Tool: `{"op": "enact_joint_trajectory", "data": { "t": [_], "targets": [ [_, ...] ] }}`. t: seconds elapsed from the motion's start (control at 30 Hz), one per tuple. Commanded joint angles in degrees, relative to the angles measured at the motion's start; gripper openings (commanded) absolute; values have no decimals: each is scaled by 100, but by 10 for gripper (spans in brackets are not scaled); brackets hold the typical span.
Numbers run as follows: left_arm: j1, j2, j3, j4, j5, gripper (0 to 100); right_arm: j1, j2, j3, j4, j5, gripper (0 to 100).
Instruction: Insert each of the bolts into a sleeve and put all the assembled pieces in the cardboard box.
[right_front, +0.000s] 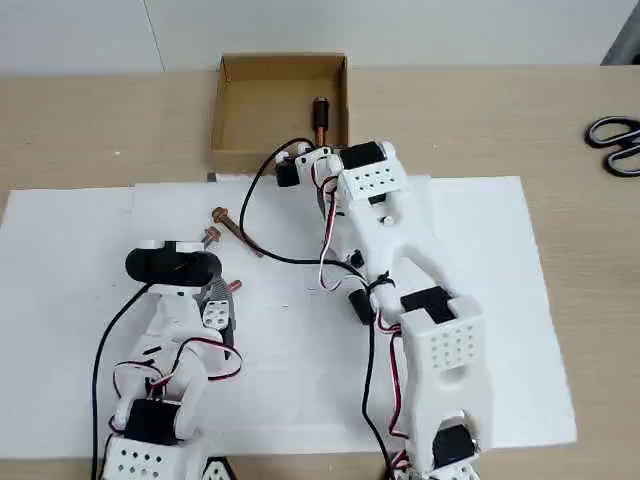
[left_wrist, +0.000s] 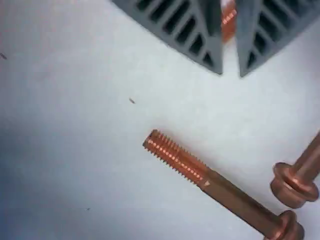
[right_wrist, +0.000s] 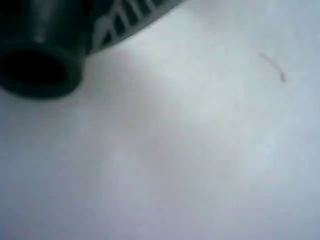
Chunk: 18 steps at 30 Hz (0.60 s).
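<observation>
My left gripper (left_wrist: 230, 69) is shut on a copper bolt (left_wrist: 228, 17), whose thread shows between the grey fingers (left_wrist: 190, 35). In the high view this gripper (right_front: 228, 292) sits low over the white paper at the left. Two loose copper bolts (left_wrist: 210, 182) (left_wrist: 299, 176) lie on the paper just ahead of it. The right gripper (right_front: 300, 166) is just in front of the cardboard box (right_front: 232, 100). It is shut on a black sleeve (right_wrist: 37, 70), held beside its grey finger (right_wrist: 125, 20) with the bore facing the camera. One assembled bolt and sleeve (right_front: 321, 113) lies in the box.
White paper (right_front: 480, 260) covers the middle of the wooden table. Black cables (right_front: 262, 215) run across it between the arms. Scissors (right_front: 615, 140) lie at the far right edge. The two loose bolts (right_front: 232, 226) (right_front: 211, 237) lie between the left gripper and the box.
</observation>
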Motion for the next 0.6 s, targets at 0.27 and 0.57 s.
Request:
{"op": "enact_joint_trajectory", "data": {
  "t": [0.27, 0.57],
  "targets": [
    [-44, -53, -13, -62, -18, 6, 110, -2519, 18, 831, -677, 4],
    [-53, -9, -664, 527, -18, 6, 892, -4356, 1169, 831, -2031, 4]
  ]
}}
